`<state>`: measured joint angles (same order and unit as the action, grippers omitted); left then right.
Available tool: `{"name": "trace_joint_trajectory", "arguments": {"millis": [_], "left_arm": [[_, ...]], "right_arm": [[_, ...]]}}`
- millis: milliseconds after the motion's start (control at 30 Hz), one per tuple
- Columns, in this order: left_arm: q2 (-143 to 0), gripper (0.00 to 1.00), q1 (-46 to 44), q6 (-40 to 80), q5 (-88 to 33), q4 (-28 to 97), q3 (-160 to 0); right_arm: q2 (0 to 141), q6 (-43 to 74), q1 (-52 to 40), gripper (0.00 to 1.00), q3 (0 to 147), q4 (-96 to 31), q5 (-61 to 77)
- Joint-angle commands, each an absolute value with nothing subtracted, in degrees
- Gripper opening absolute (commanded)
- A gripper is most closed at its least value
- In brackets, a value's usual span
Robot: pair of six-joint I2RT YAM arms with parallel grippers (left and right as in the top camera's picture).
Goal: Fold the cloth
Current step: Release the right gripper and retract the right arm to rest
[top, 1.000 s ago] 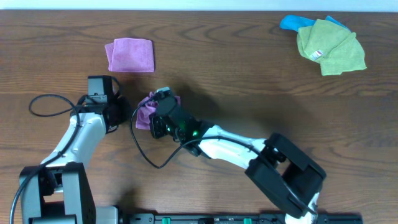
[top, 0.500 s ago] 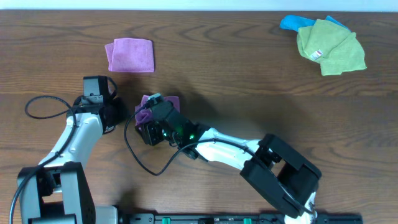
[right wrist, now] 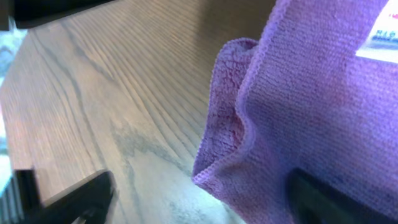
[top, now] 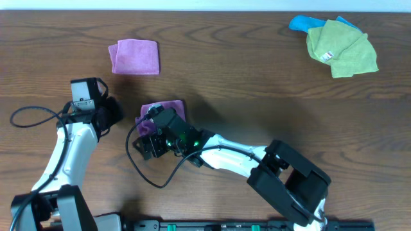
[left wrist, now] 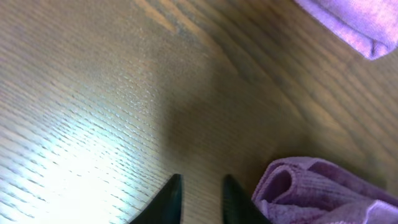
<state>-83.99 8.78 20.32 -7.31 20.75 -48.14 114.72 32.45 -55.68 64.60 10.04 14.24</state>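
The violet-purple cloth [top: 168, 109] lies bunched on the table's middle left, partly under my right arm. In the right wrist view the cloth [right wrist: 298, 93] shows a folded edge and a small white tag [right wrist: 382, 40]. My right gripper [top: 146, 133] stands wide open at the cloth's near edge; one finger [right wrist: 336, 199] lies over the fabric and the other [right wrist: 74, 199] is over bare wood. My left gripper [top: 114, 112] is just left of the cloth [left wrist: 317, 193], apart from it. Its fingertips [left wrist: 171, 199] stand a little apart with only wood between them.
A pinker purple folded square [top: 134, 56] lies at the back left and shows in the left wrist view as well [left wrist: 354, 22]. A lime-green cloth [top: 340, 46] on a blue one [top: 298, 24] sits at the back right. A black cable [top: 26, 115] loops beside my left arm.
My right gripper has opened and let go of the cloth, sliding left and toward the front. My left gripper has drawn back to the left and parted slightly. The cloth has settled.
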Motion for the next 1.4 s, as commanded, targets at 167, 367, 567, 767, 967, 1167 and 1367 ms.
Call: {"name": "trace_joint_trajectory", "arguments": {"millis": [167, 367, 567, 767, 967, 1167, 1367], "left_arm": [[-80.82, 0.56, 9.08, 19.73, -7.53, 22.41, -47.90], [-76.93, 0.75, 9.10, 19.77, -8.95, 22.50, -47.90], [-74.00, 0.90, 9.10, 20.84, -10.63, 22.81, -47.90], [-73.71, 0.95, 9.08, 21.02, -17.28, 24.64, -47.90], [-73.71, 0.95, 9.08, 20.32, -25.36, 25.50, -47.90], [-73.76, 0.96, 9.06, 20.36, -29.12, 26.37, -47.88], [-73.87, 0.95, 8.97, 20.34, -29.67, 28.53, -47.00]], "right_arm": [[111.31, 32.08, -54.61, 0.99, 65.65, 10.44, 12.43], [105.32, 32.08, -51.09, 0.99, 65.65, 7.35, 10.94], [99.68, 30.39, -47.94, 0.99, 65.65, -1.19, 7.46], [92.09, 24.80, -43.94, 0.99, 65.65, -14.35, 5.37], [80.20, 14.83, -39.20, 0.99, 65.39, -33.76, 4.49], [65.39, 13.02, -35.42, 0.99, 59.92, -42.94, -0.84], [47.83, 16.36, -30.68, 0.99, 47.75, -43.94, -0.84]]}}
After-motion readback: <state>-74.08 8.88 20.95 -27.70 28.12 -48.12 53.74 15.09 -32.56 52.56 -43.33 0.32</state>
